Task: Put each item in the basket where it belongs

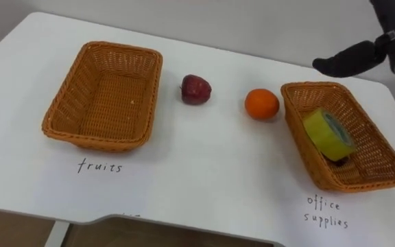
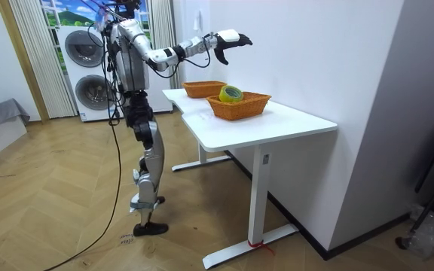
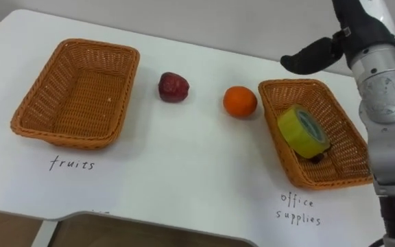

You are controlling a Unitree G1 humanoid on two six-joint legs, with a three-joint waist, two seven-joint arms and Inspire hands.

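Left eye view: right hand (image 1: pixel 348 58) above tape roll (image 1: pixel 329 134).

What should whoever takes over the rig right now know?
Right hand: open, empty, raised over the far rim of the office supplies basket.
Tape: in that basket, lying on a small dark item I can't identify.
Apple and orange: on the table between the baskets.
Fruit basket: nothing in it.
Done: tape sorted.
Left: apple and orange into the fruit basket.
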